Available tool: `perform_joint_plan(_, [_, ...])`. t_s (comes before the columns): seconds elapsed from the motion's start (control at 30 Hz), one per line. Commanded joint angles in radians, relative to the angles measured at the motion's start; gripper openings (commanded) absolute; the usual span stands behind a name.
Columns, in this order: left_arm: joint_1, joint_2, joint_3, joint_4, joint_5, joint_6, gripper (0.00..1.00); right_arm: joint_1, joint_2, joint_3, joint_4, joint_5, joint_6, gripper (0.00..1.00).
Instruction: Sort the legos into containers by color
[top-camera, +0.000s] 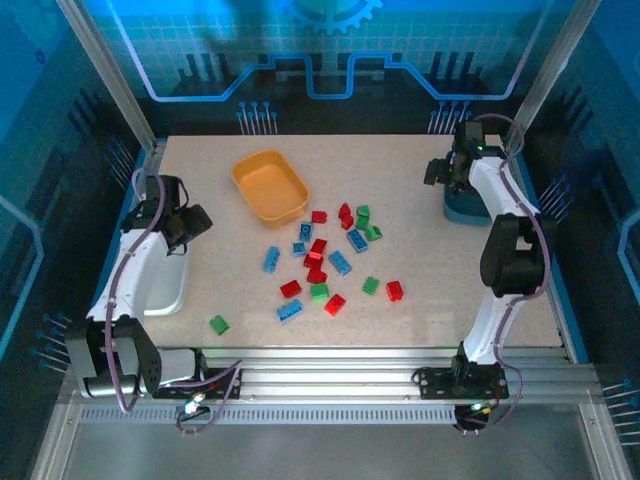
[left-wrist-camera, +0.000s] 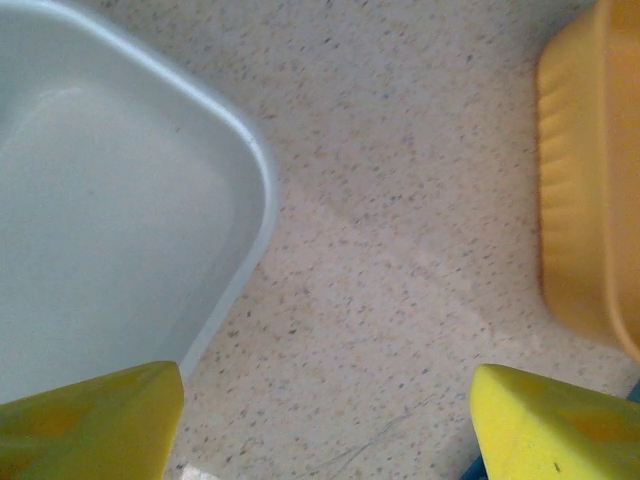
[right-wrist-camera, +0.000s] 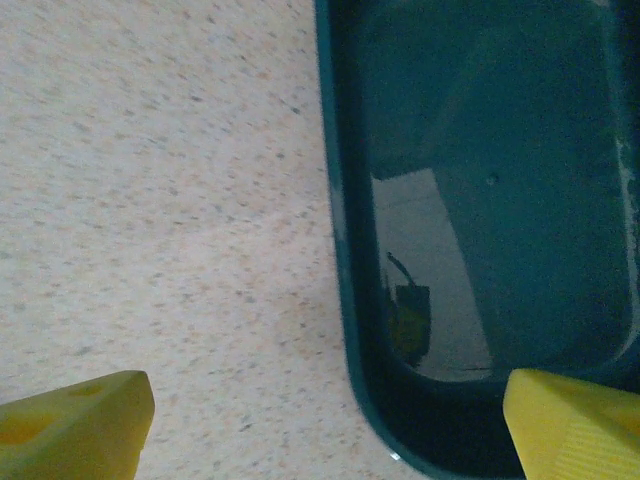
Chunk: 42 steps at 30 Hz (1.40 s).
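Risk of double pick: the legos (top-camera: 325, 262) are heaped close in the middle of the table, with red, blue and green bricks touching, so two colours could be pinched at once and carried to one tray.
Risk of wrong tray: no brick is seen in the visible parts of any container, so no colour is yet tied to a tray and a mix-up is judged easy.
Risk of collision: both arms would have to be brought toward the same central pile, where they could be knocked together.
Risk of shoved tray: the trays look light and shallow, and a rim caught by a finger could be slid or tipped.
Risk of missed brick: a stray green brick (top-camera: 219, 324) lies apart at the near left, close to the left arm's base, where it could be overlooked or reached only awkwardly.
Left gripper (left-wrist-camera: 320, 425): spread wide with nothing between the fingers, held over bare table between the white tray (left-wrist-camera: 120, 200) at the near left and the orange tray (left-wrist-camera: 590, 180) at the far side, left of centre.
Right gripper (right-wrist-camera: 320, 425): spread wide and empty, poised over the left rim of the teal tray (right-wrist-camera: 480, 200) at the far right.
Surface: a flat, speckled beige tabletop (top-camera: 450, 300) is edged by a ribbed aluminium rail (top-camera: 330, 365) along the near side.
Room: the table is enclosed by blue-lit panels (top-camera: 330, 60) printed with circuit lines and a gear, and slanted metal posts (top-camera: 105, 65) are set at the far corners.
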<state>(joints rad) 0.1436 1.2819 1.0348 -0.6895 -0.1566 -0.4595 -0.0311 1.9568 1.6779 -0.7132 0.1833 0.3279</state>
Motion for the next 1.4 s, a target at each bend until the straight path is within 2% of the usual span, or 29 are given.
perform_joint_plan(0.0, [0.02,-0.007,-0.043,-0.03,-0.001,-0.021,0.73,0.001,0.053,0.06,-0.073,0.053,-0.022,0.9])
perform_joint_plan(0.17, [0.024,0.049,-0.075,-0.008,-0.008,-0.03,0.6,-0.016,0.118,0.093,-0.089,0.01,-0.028,0.83])
perform_joint_plan(0.5, [0.037,0.104,-0.113,0.012,-0.073,-0.037,0.6,-0.041,0.135,0.073,-0.068,-0.083,-0.028,0.82])
perform_joint_plan(0.63, [0.048,0.159,-0.097,0.037,-0.063,-0.016,0.61,-0.042,0.136,0.058,-0.054,-0.101,-0.024,0.82])
perform_joint_plan(1.03, [0.056,0.306,-0.036,0.074,0.026,0.03,0.43,-0.067,0.176,0.079,-0.06,-0.089,-0.023,0.79])
perform_joint_plan(1.2, [0.055,0.362,0.023,0.069,0.042,0.058,0.32,-0.069,0.205,0.105,-0.069,-0.094,-0.032,0.72])
perform_joint_plan(1.3, [0.054,0.397,0.068,0.071,0.057,0.071,0.24,-0.067,0.226,0.127,-0.074,-0.117,-0.037,0.62])
perform_joint_plan(1.37, [0.054,0.431,0.112,0.071,0.07,0.074,0.18,-0.059,0.241,0.145,-0.079,-0.116,-0.047,0.52])
